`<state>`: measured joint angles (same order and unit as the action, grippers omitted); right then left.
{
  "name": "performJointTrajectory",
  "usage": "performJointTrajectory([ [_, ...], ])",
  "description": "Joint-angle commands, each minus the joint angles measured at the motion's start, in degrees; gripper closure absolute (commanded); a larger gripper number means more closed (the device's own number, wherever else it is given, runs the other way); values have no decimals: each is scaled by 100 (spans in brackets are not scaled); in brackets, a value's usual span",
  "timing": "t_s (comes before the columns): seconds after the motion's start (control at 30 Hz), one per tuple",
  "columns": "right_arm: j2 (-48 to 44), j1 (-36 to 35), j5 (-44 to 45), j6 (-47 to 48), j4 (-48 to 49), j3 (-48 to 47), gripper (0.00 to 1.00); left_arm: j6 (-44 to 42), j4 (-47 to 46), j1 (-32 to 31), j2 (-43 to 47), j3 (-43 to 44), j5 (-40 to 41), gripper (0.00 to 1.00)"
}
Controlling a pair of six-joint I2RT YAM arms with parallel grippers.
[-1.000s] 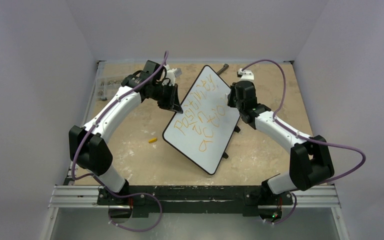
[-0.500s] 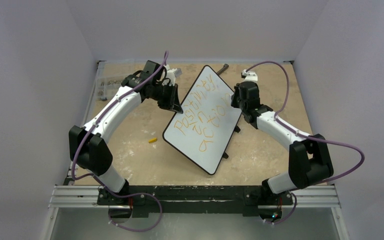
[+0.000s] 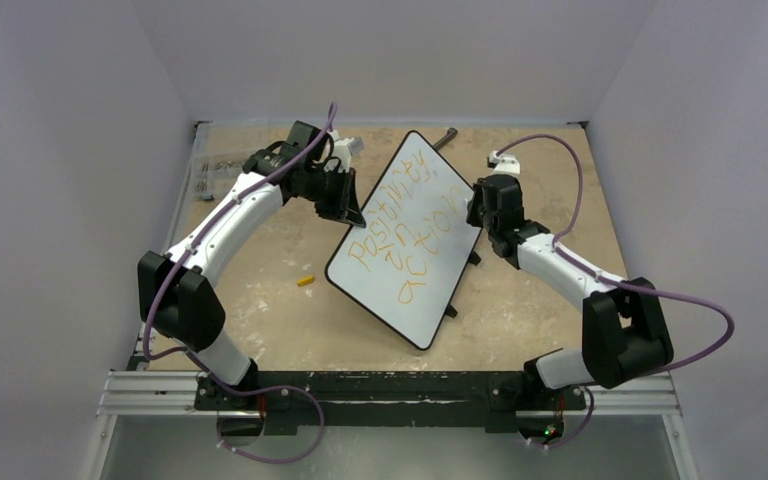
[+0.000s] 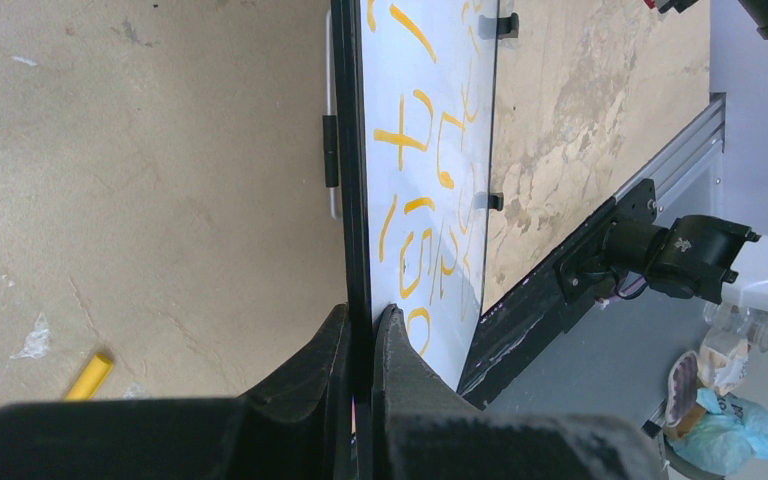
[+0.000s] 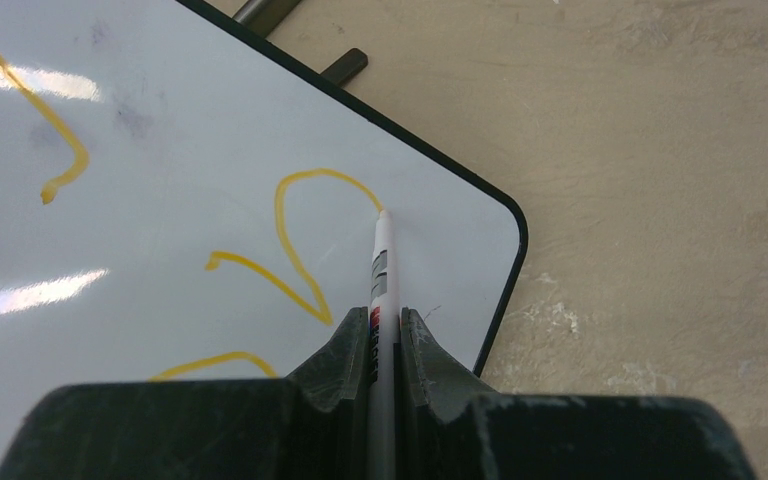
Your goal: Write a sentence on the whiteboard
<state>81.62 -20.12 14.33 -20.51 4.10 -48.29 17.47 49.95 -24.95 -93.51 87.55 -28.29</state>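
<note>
The whiteboard (image 3: 410,260) lies slanted in the middle of the table, with the orange-yellow sentence (image 3: 405,235) in three lines on it. My left gripper (image 3: 348,212) is shut on the board's left black frame, seen edge-on in the left wrist view (image 4: 358,200). My right gripper (image 3: 474,208) is shut on a white marker (image 5: 379,270). The marker's tip touches the board (image 5: 160,200) at the end of a curved stroke (image 5: 295,235) near the board's rounded corner.
A small yellow marker cap (image 3: 305,281) lies on the tan tabletop left of the board; it also shows in the left wrist view (image 4: 90,374). A dark rod (image 3: 449,133) lies behind the board's far corner. Small parts (image 3: 210,168) lie at the far left edge.
My right gripper with the marker has moved to the right and toward the near side along the board's right edge, adding to the last letters. The left gripper and board have stayed put.
</note>
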Motion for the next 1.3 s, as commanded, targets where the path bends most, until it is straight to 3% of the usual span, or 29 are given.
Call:
performJointTrajectory([
  [0.0,-261,-76,-156,-24,-654,-9,100,-499,-109,-254,9,-1,329,100],
  [0.23,-1052,-162,57,36,-1176,-241,100,-516,-113,-256,12,-1,357,100],
  [0.7,-2424,-185,-381,-266,-1688,32,100,-710,-147,-258,-93,-138,634,100],
  [1.27,-2951,-179,-489,-364,-1855,248,100,-677,-286,-265,-45,-320,724,74],
])
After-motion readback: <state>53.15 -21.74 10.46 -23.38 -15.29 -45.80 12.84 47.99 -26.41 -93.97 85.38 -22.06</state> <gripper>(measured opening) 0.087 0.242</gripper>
